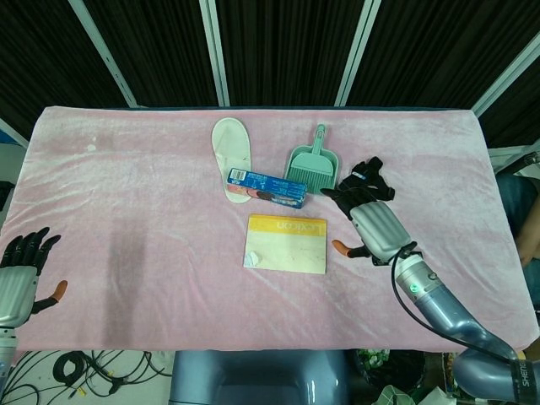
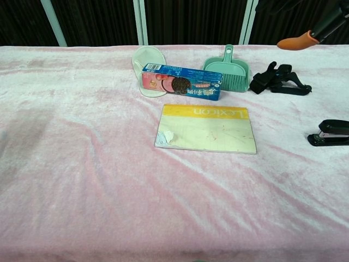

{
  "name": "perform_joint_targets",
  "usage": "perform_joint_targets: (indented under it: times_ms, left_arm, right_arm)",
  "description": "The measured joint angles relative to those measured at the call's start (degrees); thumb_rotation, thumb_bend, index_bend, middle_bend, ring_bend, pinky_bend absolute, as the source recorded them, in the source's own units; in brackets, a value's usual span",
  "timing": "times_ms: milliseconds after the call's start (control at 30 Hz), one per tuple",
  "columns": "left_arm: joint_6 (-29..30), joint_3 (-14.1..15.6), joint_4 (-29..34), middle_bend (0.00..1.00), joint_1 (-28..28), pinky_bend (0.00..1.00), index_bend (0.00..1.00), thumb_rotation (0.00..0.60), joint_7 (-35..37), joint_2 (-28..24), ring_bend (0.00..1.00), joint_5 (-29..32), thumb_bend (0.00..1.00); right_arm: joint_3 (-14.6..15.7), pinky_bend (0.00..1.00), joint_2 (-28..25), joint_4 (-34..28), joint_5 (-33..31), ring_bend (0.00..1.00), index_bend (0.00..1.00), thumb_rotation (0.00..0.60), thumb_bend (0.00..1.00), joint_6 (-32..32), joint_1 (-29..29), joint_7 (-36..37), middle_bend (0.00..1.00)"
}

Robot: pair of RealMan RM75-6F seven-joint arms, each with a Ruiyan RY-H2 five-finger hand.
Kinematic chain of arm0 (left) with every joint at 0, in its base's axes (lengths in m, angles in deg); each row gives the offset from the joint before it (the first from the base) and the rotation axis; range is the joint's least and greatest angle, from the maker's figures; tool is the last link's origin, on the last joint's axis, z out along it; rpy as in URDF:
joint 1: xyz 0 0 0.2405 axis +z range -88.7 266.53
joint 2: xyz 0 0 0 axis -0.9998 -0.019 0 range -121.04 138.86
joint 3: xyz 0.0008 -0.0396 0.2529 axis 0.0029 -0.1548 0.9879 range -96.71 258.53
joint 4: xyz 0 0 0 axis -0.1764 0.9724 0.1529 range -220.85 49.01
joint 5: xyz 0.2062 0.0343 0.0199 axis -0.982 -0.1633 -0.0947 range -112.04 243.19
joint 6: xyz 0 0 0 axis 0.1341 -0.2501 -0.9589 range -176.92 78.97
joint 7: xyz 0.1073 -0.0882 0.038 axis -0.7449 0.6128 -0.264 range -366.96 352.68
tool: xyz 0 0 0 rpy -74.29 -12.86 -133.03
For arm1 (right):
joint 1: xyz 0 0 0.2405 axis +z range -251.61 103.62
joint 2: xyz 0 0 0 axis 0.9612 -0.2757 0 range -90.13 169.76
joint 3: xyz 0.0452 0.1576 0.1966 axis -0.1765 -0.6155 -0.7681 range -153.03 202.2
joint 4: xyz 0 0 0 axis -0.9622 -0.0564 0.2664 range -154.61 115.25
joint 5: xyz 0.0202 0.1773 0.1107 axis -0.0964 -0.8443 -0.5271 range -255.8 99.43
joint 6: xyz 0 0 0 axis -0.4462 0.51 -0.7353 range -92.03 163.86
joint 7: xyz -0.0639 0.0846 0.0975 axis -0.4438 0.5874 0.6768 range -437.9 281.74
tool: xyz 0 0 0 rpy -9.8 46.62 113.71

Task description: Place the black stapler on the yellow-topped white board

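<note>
The black stapler [image 2: 330, 132] lies on the pink cloth at the far right edge of the chest view, well right of the board. In the head view I cannot see it; my right hand covers that area. The white board with its yellow top strip [image 1: 287, 243] [image 2: 207, 128] lies flat at mid-table. My right hand [image 1: 371, 224] hovers just right of the board with fingers spread and nothing in them; its orange thumb tip [image 2: 297, 41] shows at the top right of the chest view. My left hand [image 1: 17, 274] rests open at the near left corner.
A blue biscuit box [image 1: 266, 187] lies just behind the board, with a white slipper [image 1: 230, 150] and a green dustpan [image 1: 314, 165] beyond it. A black clip-like object [image 1: 369, 175] [image 2: 278, 79] sits behind my right hand. The pink cloth [image 1: 126, 194] covers the table.
</note>
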Motion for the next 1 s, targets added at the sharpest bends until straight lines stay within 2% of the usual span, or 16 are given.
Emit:
perform_joint_targets:
  times_ms: [200,500,733,1000]
  left_arm:
    - [-0.08,0.08,0.02,0.02,0.00,0.00,0.11,0.600,0.05,-0.09,0.00,-0.10,0.32]
    - [-0.17,0.08,0.11,0.02,-0.02,0.00,0.11,0.600,-0.24,-0.02,0.00,-0.03,0.32]
    - [-0.39,0.10,0.23,0.02,-0.07,0.00,0.11,0.600,-0.72,0.07,0.00,0.21,0.32]
    - [-0.55,0.01,0.34,0.02,-0.17,0.00,0.11,0.600,-1.16,0.20,0.00,0.45,0.32]
  right_arm:
    - [2.00,0.13,-0.83,0.82,-0.82,0.17,0.11,0.600,0.23,0.25,-1.07,-1.83,0.15]
    - [7.19,0.13,0.44,6.26,-2.26,0.17,0.12,0.600,0.23,2.35,-4.85,-5.06,0.16]
    - [9.94,0.13,3.95,12.39,-2.24,0.22,0.19,0.600,0.23,3.81,-7.81,-4.72,0.22]
    - [11.24,0.15,9.88,21.61,-1.20,0.27,0.21,0.600,0.23,3.84,-9.73,-1.16,0.25]
